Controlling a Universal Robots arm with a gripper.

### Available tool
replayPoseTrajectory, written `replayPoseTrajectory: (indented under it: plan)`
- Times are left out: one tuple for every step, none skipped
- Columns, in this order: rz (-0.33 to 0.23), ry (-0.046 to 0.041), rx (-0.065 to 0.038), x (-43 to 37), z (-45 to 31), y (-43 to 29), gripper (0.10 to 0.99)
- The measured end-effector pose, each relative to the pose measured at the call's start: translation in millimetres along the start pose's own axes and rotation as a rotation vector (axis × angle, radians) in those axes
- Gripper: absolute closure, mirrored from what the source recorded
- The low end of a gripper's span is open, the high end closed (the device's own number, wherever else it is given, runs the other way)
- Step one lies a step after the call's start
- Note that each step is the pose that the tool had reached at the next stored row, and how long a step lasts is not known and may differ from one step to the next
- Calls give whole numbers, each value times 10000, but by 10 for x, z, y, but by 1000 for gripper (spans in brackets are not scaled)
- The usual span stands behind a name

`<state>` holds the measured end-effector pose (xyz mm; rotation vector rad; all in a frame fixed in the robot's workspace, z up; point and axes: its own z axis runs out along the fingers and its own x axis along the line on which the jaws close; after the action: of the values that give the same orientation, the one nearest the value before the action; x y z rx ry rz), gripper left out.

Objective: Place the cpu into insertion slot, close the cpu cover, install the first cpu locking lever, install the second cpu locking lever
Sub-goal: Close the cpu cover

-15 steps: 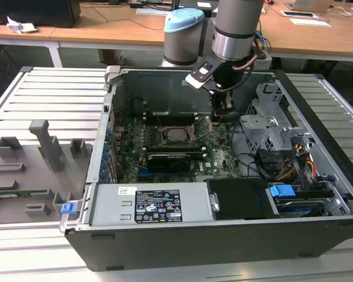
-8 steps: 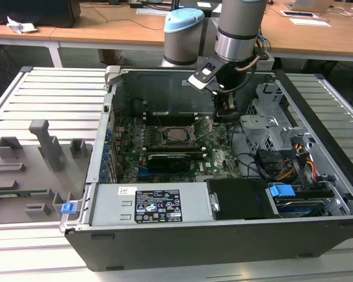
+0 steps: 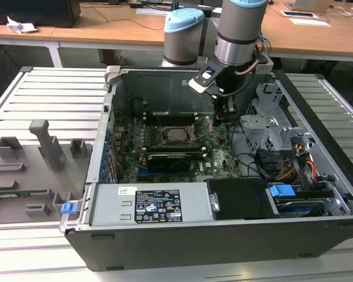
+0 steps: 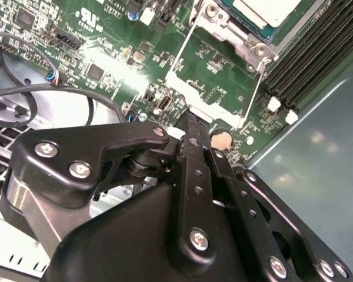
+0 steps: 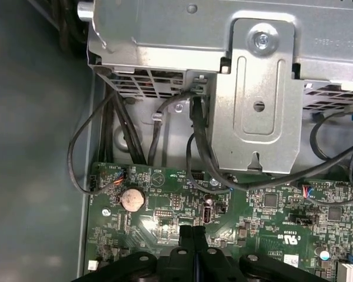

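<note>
Hand (image 5: 192, 231) is pressed together, empty, low over the green motherboard (image 5: 115, 228). Cpu (image 4: 269, 10) sits in the insertion slot (image 4: 236, 35).

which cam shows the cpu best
The exterior view: the whole cpu lies pale and square in the insertion slot. The second wrist view catches a cut-off part of the cpu at the picture's edge. The first wrist view faces the coin cell and a metal bracket.

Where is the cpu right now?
The small square silvery cpu lies in the dark metal-rimmed insertion slot on the green circuit board, to the exterior view's left of the black claw.
</note>
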<state>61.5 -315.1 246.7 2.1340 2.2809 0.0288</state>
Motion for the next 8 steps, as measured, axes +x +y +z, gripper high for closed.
replayPoseTrajectory:
  plan:
    - [-1,0,0,1,0,-18,980]
    - [1,1,0,2,0,-36,980]
    - [2,1,0,4,0,-58,980]
    - [2,1,0,5,-1,-79,980]
    - [0,1,0,6,-2,-100,980]
    - [0,0,1,7,-3,-123,980]
    - [2,1,0,10,-3,-155,980]
    - [1,2,-1,12,-3,-176,980]
